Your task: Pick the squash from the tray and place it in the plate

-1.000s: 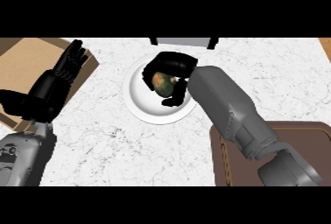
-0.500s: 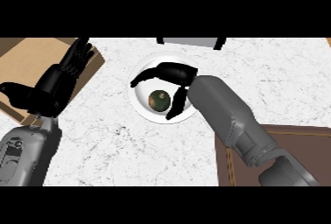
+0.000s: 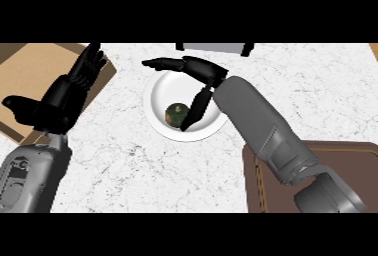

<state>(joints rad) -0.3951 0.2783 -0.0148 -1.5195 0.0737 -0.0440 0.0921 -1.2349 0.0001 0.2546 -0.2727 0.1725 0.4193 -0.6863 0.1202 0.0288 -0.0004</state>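
Observation:
The squash [image 3: 176, 114], dark green with an orange-brown patch, lies on the white plate [image 3: 164, 94] in the middle of the counter. My right hand [image 3: 193, 69] hovers over the plate's far right side, open, fingers spread to the left and thumb pointing down beside the squash without holding it. The brown tray [image 3: 339, 156] sits at the lower right, partly under my right forearm. My left hand [image 3: 68, 96] rests open at the left, fingers up.
An open tan box stands at the upper left under my left hand. A grey object with dark ends [image 3: 212, 47] stands at the counter's far edge behind the plate. White marble counter [image 3: 148, 175] spreads in front.
My right hand has let go of the squash, opened and lifted toward the plate's far side. The squash now lies uncovered on the plate. The left hand has barely moved.

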